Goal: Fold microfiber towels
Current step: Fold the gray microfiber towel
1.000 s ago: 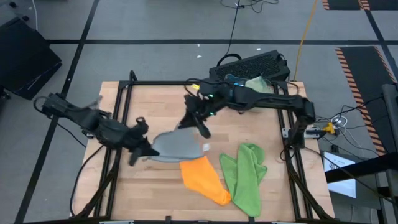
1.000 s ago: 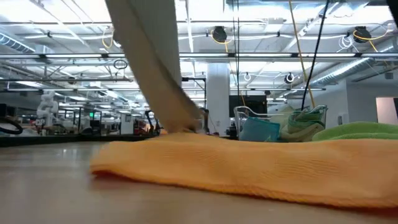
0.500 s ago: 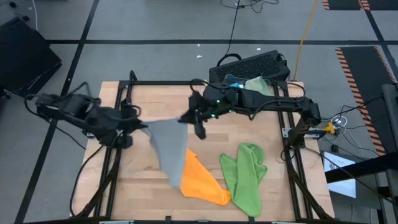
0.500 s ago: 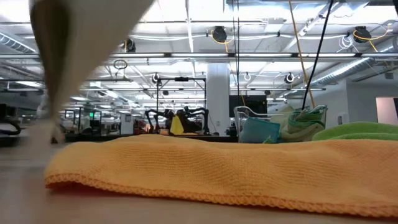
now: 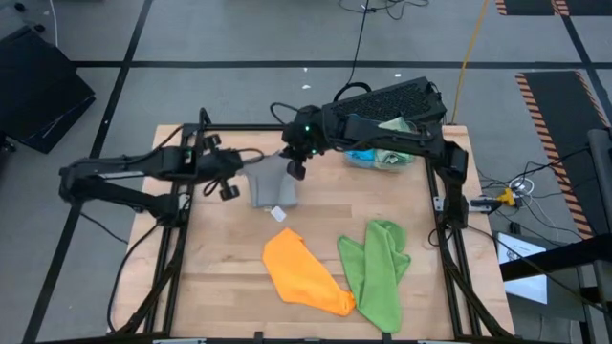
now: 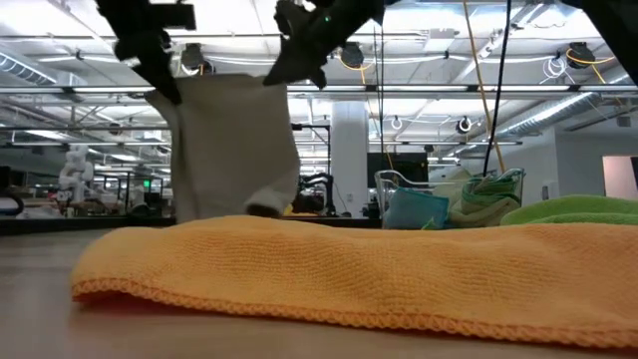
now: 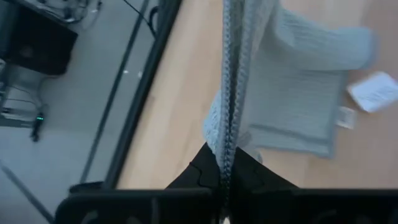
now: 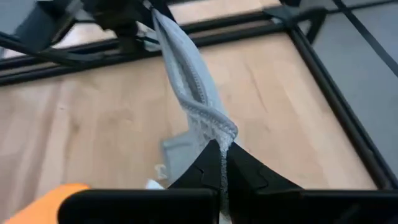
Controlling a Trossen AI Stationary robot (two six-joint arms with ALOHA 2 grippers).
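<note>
A grey microfiber towel point(image 5: 272, 183) hangs spread between my two grippers over the far middle of the table. My left gripper point(image 5: 241, 178) is shut on its left upper corner and my right gripper point(image 5: 293, 164) on its right upper corner. In the low view the towel point(image 6: 234, 150) hangs as a flat sheet. Its lower end with a white tag point(image 7: 375, 90) lies on the wood. An orange towel point(image 5: 304, 275) and a lime green towel point(image 5: 378, 268) lie bunched near the front edge. My left gripper pinches the towel's hemmed upper edge at its left corner point(image 7: 225, 140) between its two fingers, slanting down from the table's left. The cloth hangs below. My right gripper pinches the same edge at the right corner point(image 8: 216, 129), slanting down from the right. The edge runs across to the other gripper, a little slack.
A clear bin point(image 5: 382, 143) with more towels stands at the far right, next to my right arm. Behind it lies a black keyboard-like slab point(image 5: 392, 96). Black frame rails point(image 5: 182, 220) run along the table's sides. Bare wood lies left of the orange towel.
Both grippers have lowered the grey towel and carried it toward the far edge. It swung out in the air and now hangs spread between them, lower end on the wood. The left gripper has also turned.
</note>
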